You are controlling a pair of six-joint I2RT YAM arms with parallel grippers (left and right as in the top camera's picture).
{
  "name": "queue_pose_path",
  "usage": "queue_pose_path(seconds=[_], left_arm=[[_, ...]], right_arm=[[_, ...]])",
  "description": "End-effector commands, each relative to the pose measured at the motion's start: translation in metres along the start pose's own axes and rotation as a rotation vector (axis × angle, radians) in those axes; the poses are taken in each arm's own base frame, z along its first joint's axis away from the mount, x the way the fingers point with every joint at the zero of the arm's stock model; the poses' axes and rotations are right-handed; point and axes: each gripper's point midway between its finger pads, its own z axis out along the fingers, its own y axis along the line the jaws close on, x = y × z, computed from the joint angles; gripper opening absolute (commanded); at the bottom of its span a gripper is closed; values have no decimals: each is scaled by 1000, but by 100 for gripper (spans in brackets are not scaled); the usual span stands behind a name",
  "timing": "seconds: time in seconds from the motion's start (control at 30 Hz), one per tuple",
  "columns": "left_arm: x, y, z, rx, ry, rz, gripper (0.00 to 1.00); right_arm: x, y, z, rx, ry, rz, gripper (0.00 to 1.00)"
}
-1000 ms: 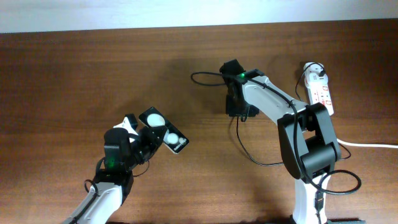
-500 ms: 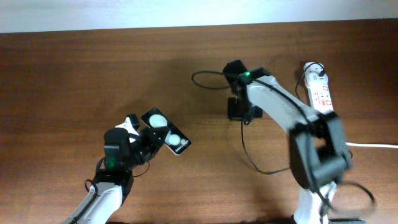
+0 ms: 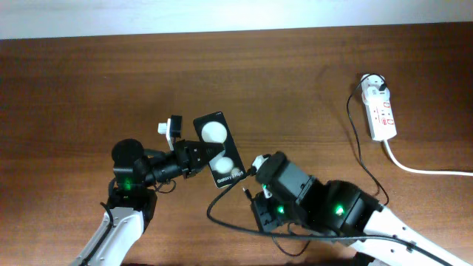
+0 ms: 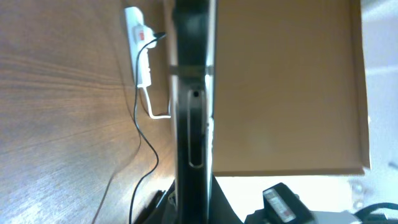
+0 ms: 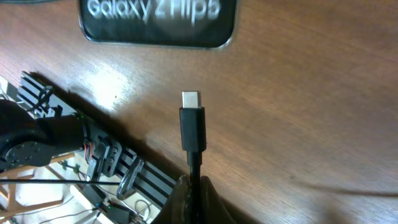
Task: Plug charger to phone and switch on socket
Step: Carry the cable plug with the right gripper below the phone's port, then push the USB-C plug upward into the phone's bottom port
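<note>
My left gripper (image 3: 196,152) is shut on the phone (image 3: 219,148), a black slab with two white round spots, and holds it lifted at the front middle. In the left wrist view the phone (image 4: 192,112) shows edge-on between my fingers. My right gripper (image 3: 252,195) is shut on the charger cable (image 3: 222,222) just behind its connector tip (image 5: 191,118). In the right wrist view the tip points at the phone's lower edge (image 5: 158,22), a short gap away. The cable runs back to the white socket strip (image 3: 381,114) at the far right.
The thick white cord (image 3: 421,170) leaves the socket strip toward the right edge. The black cable loops over the wood table (image 3: 89,81) in front of my right arm. The socket (image 4: 138,43) and cable also show in the left wrist view.
My right arm has swung from the back middle to the front with the cable, next to the phone. My left gripper has lifted the phone and turned it rightward.
</note>
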Motion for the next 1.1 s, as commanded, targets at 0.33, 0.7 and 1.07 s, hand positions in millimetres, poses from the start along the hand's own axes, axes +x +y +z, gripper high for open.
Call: queue_pose_path(seconds=[0.33,0.7,1.07], left_arm=[[-4,-15,0,34,8,84,0],[-3,-16,0,35,12,82,0],[-3,-16,-1,36,12,119,0]], right_arm=[[-8,23,12,53,-151,58,4],[-10,19,25,91,-139,59,4],[-13,19,15,78,-171,68,4]])
